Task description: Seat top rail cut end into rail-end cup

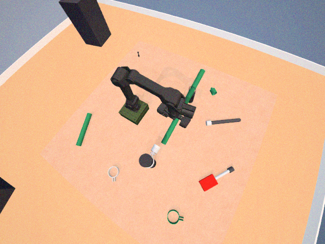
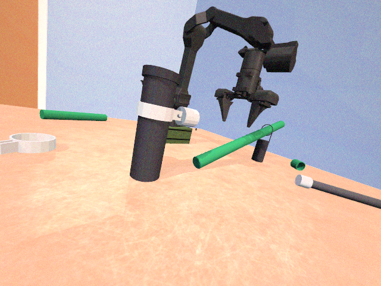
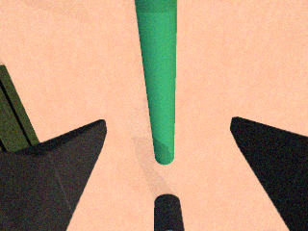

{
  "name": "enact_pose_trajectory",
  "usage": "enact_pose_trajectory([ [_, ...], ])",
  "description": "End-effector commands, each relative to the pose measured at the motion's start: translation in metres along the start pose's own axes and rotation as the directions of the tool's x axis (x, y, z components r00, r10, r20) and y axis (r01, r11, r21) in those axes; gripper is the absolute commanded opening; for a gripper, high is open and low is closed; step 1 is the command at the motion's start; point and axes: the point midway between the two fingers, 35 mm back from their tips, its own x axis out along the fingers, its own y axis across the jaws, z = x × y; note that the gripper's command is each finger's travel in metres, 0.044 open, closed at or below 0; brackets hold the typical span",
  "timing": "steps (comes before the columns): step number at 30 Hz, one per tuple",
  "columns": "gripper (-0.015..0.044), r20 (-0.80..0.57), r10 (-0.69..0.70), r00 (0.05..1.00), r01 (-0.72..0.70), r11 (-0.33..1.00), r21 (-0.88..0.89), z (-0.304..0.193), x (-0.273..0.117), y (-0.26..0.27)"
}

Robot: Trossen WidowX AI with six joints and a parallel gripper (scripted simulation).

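The green top rail [image 1: 169, 131] [image 2: 224, 149] [image 3: 161, 72] slopes through the wire loop [image 2: 266, 124] above the small post [image 2: 260, 151]. Its cut end is free, lower than the white rail-end cup [image 1: 155, 148] [image 2: 190, 117] in the exterior view, with a gap between them. The cup hangs on the white brace band [image 2: 153, 111] around the upper part of the dark big post [image 2: 149, 144], below the post cap [image 1: 145, 160] [image 2: 159, 72]. My gripper [image 1: 174, 116] [image 2: 236, 123] [image 3: 168, 122] is open and empty above the rail, fingers either side of its line, not touching it.
A loose green rail [image 1: 84, 129] [image 2: 74, 115], white ring clamp [image 1: 108, 172] [image 2: 37, 148], green ring clamp [image 1: 167, 216], green cup [image 1: 213, 91] [image 2: 296, 164], dark rod [image 1: 225, 121] [image 2: 341, 190] and red block [image 1: 208, 182] lie around. The green arm base [image 1: 133, 113] [image 2: 178, 135] is left of the rail.
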Motion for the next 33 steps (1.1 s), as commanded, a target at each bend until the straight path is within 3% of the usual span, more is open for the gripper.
enact_pose_trajectory([
  [1,0.044,0.007,0.007,1.0,-0.007,0.999,-0.048,0.002,0.0,-0.002],
  [10,0.044,0.006,0.007,1.0,-0.007,0.999,-0.048,0.002,0.035,-0.001],
  [33,0.044,0.006,0.007,1.0,-0.007,0.999,-0.048,0.002,0.065,-0.002],
])
